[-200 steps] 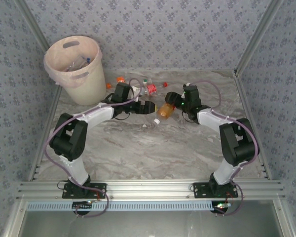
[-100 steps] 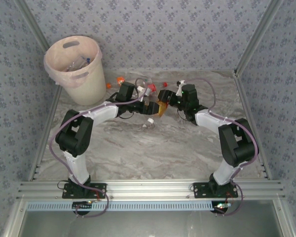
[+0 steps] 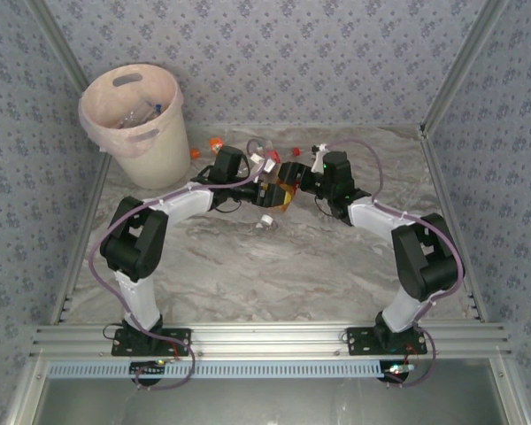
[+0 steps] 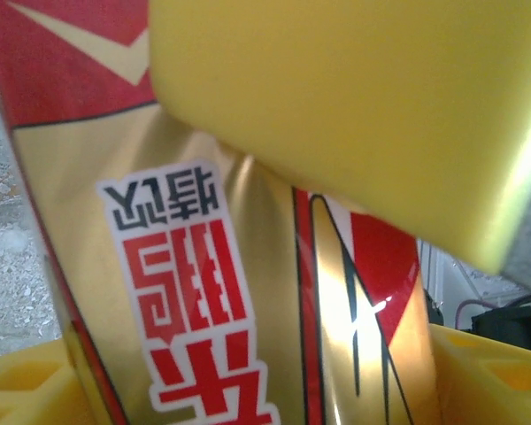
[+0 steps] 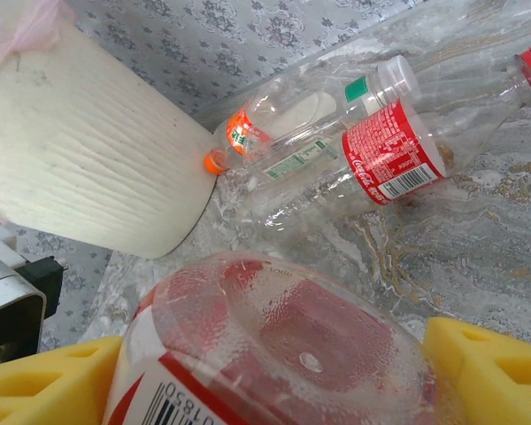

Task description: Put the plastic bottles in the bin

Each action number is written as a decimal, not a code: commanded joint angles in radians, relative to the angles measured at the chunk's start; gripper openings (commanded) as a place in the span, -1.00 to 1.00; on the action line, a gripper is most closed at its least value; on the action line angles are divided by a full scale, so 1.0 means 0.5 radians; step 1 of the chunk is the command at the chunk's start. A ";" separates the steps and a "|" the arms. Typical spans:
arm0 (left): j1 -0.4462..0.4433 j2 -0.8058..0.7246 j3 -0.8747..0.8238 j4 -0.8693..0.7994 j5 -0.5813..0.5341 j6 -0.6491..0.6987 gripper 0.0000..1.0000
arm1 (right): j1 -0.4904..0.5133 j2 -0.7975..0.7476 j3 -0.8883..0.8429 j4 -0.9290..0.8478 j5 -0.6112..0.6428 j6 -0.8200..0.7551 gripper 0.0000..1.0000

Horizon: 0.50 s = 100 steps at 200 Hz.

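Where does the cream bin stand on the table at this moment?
In the top view the bin stands at the far left corner of the table, with a clear orange-capped bottle lying at its base.

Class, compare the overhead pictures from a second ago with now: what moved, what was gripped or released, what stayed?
The right pincer carried the copper-tinted bottle leftward to the left pincer, which swung in and narrowed around it; whether it grips yet is unclear. The right pincer kept its hold. The bin and the loose bottles stayed put, except the white-capped clear one, which shifted a little left.
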 commanded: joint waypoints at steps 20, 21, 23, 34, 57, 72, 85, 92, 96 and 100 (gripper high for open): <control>-0.018 -0.002 0.080 -0.099 0.034 0.115 0.31 | 0.019 -0.124 0.068 0.045 -0.070 -0.019 0.09; -0.018 -0.002 0.080 -0.097 0.030 0.110 0.31 | 0.019 -0.126 0.068 0.045 -0.070 -0.020 0.10; -0.018 -0.004 0.080 -0.095 0.024 0.106 0.30 | 0.019 -0.129 0.068 0.043 -0.069 -0.023 0.10; -0.018 -0.006 0.086 -0.100 -0.021 0.093 0.24 | 0.014 -0.151 0.053 0.041 -0.076 -0.027 0.15; -0.019 -0.034 0.079 -0.105 -0.133 0.104 0.20 | -0.002 -0.193 0.032 0.044 -0.109 -0.015 0.35; -0.018 -0.061 0.059 -0.111 -0.223 0.118 0.20 | -0.017 -0.231 0.019 0.046 -0.123 -0.011 0.49; -0.016 -0.084 0.039 -0.108 -0.294 0.122 0.19 | -0.031 -0.280 -0.008 0.050 -0.087 -0.004 0.60; -0.015 -0.094 0.034 -0.111 -0.322 0.124 0.20 | -0.038 -0.313 -0.035 0.071 -0.056 0.004 0.64; -0.014 -0.096 0.031 -0.113 -0.334 0.123 0.19 | -0.041 -0.334 -0.051 0.091 -0.036 0.007 0.67; -0.014 -0.097 0.031 -0.119 -0.344 0.125 0.20 | -0.047 -0.349 -0.067 0.112 -0.023 0.009 0.69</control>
